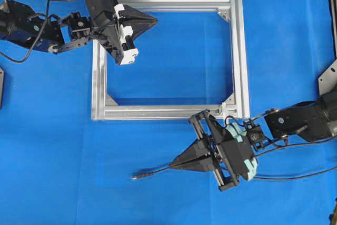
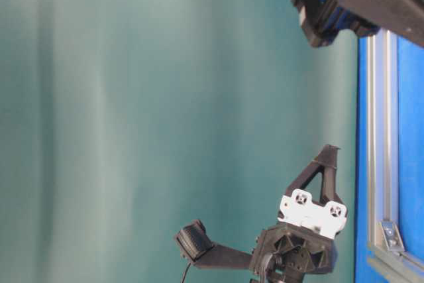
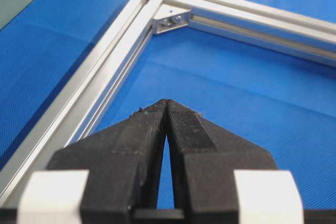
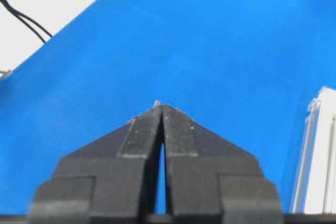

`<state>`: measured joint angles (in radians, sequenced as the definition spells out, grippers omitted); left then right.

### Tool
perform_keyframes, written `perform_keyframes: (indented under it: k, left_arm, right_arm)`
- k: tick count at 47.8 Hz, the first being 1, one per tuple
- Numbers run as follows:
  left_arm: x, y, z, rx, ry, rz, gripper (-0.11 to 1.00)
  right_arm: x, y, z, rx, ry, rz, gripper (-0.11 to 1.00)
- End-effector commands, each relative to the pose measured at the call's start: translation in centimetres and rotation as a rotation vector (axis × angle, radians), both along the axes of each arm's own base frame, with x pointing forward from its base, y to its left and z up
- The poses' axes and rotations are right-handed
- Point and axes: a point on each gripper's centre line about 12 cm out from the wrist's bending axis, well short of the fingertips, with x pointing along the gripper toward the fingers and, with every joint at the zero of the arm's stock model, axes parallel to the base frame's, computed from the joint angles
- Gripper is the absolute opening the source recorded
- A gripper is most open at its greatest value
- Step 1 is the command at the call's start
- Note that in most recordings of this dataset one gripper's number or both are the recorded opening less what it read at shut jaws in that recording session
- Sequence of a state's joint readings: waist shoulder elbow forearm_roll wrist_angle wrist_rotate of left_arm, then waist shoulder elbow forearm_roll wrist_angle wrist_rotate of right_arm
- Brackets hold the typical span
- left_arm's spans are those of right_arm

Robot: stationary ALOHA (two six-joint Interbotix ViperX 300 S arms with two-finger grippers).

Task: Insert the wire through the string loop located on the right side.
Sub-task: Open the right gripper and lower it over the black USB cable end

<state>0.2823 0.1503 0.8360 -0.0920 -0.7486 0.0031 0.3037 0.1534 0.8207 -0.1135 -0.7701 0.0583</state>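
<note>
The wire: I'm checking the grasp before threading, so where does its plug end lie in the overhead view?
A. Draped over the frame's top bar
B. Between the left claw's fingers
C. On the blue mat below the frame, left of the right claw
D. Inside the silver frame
C: the wire lies on the blue mat, its plug left of the right claw, outside the silver frame.

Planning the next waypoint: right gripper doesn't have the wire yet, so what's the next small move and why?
Probably open the right gripper, to pick up the wire. It is shut but empty above the wire, whose plug tip points away from the frame. The string loop isn't discernible, so aim only roughly.
</note>
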Motion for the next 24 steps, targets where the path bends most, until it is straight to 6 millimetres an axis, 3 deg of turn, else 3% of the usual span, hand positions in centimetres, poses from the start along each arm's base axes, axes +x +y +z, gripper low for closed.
perform_keyframes:
  k: [1,5,15,24]
  left_arm:
    - [0.33,0.2,1.76,0.019,-0.05,0.001,0.0]
    - [0.26,0.16,1.67,0.019,-0.047,-0.001,0.0]
    - [0.24,0.22,1.67,0.019,-0.047,0.001,0.0]
    - [0.31,0.24,1.8,0.019,-0.05,0.001,0.0]
  right_arm:
    - [0.24,0.36,1.77,0.025,-0.048,0.007,0.09]
    - [0.23,0.39,1.71,0.041,-0.039,0.003,0.28]
    - [0.08,0.57,1.61,0.046,-0.033,0.006,0.89]
    - [0.36,0.58,1.12,0.053,-0.019,-0.007,0.92]
